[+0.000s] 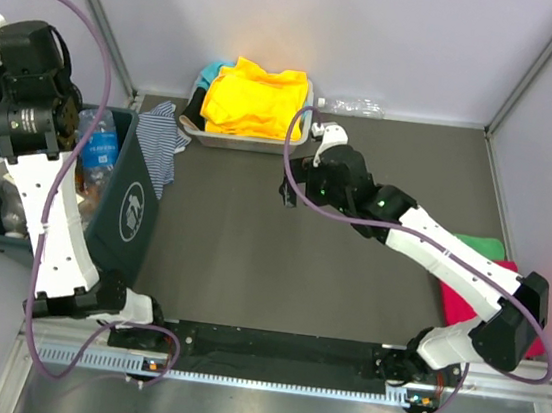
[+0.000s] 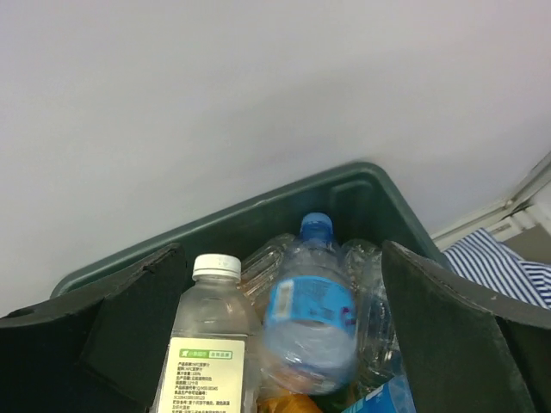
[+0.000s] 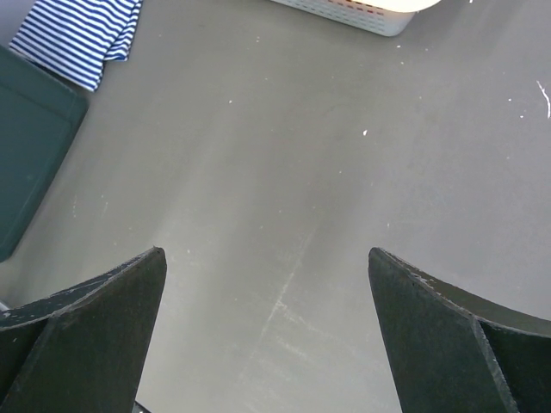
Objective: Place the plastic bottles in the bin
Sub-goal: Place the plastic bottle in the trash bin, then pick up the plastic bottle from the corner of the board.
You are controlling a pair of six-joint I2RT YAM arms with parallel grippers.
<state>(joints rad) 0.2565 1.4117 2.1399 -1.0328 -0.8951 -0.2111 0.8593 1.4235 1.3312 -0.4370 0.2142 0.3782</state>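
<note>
The left tool (image 2: 280,249) hangs over the bin (image 1: 125,203), which stands at the left edge of the worktop (image 1: 249,264). Its two fingers are spread wide and grasp nothing, with the bottles lying below the gap. In the left wrist view a blue-capped bottle (image 2: 310,318) with a blue label lies in the bin. Its long axis runs away from the tool, and its cap points at the bin's far wall. Just beside it on the left lies a white-capped bottle (image 2: 211,335) with a pale yellow label, roughly parallel and with its cap the same way. Crushed clear bottles (image 2: 370,288) are packed around the two, touching them.

The right tool (image 3: 265,251) hovers over bare worktop near the middle, released, with its fingers well apart and nothing between them.

One clear bottle (image 1: 354,106) lies outside the bin on its side at the far edge of the worktop, just right of the white tray (image 1: 244,142) of yellow cloth (image 1: 254,98). Its long axis runs left to right along the back wall — which end carries the cap cannot be told. A striped cloth (image 1: 163,142) lies beside the bin's far right corner.
</note>
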